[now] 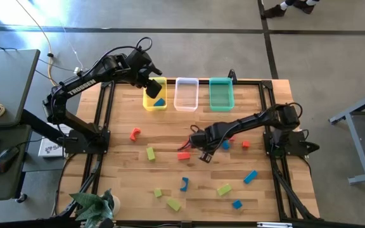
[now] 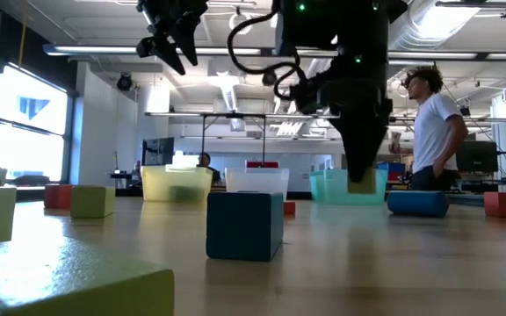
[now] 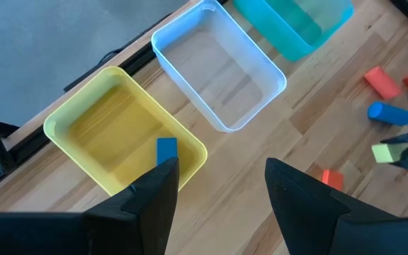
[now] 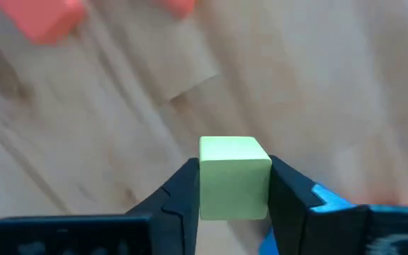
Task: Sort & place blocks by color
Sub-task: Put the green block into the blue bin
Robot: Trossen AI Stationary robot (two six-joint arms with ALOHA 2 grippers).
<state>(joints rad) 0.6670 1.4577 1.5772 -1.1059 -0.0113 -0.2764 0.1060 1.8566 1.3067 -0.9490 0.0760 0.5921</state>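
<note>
My right gripper (image 1: pixel 203 152) hangs over the middle of the table, pointing down, shut on a small yellow-green block (image 4: pixel 234 177), also seen in the low view (image 2: pixel 363 182). My left gripper (image 3: pixel 222 177) stands open above the yellow bin (image 1: pixel 147 102), holding nothing. A blue block (image 3: pixel 166 150) lies on that bin's floor. Other blocks, blue (image 1: pixel 250 177), red-orange (image 1: pixel 135 133) and yellow-green (image 1: pixel 151 153), lie scattered on the wood. My right gripper pinches the yellow-green block by two opposite side faces (image 4: pixel 202 185) between its two fingers. The fingers come from above, pointing down. The block sits level in the hold, a little above the table and clear of it.
The clear bin (image 1: pixel 186 95) and the teal bin (image 1: pixel 221 95) stand beside the yellow one along the far edge. A blue cylinder (image 1: pixel 225 144) and a red-orange block (image 1: pixel 183 155) lie close to my right gripper. A person (image 2: pixel 433 132) stands in the room beyond the table.
</note>
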